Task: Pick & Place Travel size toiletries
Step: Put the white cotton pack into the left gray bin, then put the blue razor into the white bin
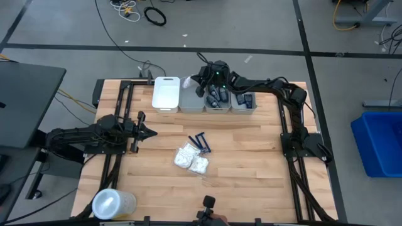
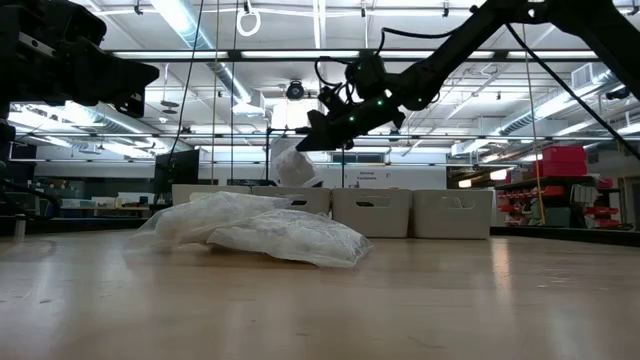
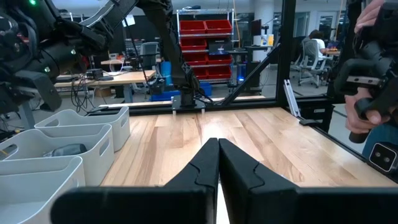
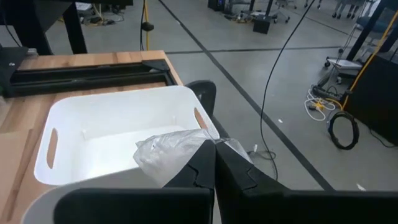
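Above the row of bins, the right gripper [image 4: 214, 163] is clamped on a white packet [image 4: 168, 151] — half hidden behind its fingers — with the empty white bin [image 4: 112, 127] just beyond. Left gripper [image 3: 218, 163] waits pressed together, well apart; razors [image 1: 201, 142] lie mid-table.

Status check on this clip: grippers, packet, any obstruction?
Right gripper shut on white packet, hanging over the empty grey bin beside the white one. Left gripper shut, empty, waiting at table's left. Nothing seen in the way.
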You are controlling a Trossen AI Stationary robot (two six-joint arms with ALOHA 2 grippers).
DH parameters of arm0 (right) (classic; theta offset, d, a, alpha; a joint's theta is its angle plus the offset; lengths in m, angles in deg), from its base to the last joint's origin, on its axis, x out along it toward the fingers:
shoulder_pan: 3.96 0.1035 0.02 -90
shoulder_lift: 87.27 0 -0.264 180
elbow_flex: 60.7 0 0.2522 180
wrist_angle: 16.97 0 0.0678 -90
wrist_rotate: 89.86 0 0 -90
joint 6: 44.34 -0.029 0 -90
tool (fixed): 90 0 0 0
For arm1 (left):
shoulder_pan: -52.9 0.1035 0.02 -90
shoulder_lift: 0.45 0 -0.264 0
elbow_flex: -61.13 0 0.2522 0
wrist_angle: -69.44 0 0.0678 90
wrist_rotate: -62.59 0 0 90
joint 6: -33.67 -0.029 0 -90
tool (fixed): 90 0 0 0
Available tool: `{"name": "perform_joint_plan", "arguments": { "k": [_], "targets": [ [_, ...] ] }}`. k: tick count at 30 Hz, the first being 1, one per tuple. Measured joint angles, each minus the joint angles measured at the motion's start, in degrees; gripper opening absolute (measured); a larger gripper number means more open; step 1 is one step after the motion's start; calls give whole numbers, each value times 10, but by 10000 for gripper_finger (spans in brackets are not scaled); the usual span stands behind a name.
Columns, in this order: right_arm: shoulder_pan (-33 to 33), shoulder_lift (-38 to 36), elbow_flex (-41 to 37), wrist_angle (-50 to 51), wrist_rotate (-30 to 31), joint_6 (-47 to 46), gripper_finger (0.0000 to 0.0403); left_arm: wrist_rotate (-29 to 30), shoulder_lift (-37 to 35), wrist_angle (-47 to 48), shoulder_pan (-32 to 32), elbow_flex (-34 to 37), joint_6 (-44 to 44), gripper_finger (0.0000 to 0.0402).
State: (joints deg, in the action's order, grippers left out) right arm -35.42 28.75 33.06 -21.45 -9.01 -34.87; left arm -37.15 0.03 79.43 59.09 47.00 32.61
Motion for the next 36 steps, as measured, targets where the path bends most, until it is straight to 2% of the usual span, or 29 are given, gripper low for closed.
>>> {"name": "perform_joint_plan", "arguments": {
  "k": [19,23,32,36],
  "targets": [
    [2,3,0,-47,-11,-4,13,0,0,0,0,0,0,16],
    [2,3,0,-44,-19,-4,46,0,0,0,0,0,0,16],
    [3,3,0,-21,-34,-6,155,0,0,0,0,0,0,16],
    [3,3,0,-19,-34,-6,185,0,0,0,0,0,0,16]
  ]
}}
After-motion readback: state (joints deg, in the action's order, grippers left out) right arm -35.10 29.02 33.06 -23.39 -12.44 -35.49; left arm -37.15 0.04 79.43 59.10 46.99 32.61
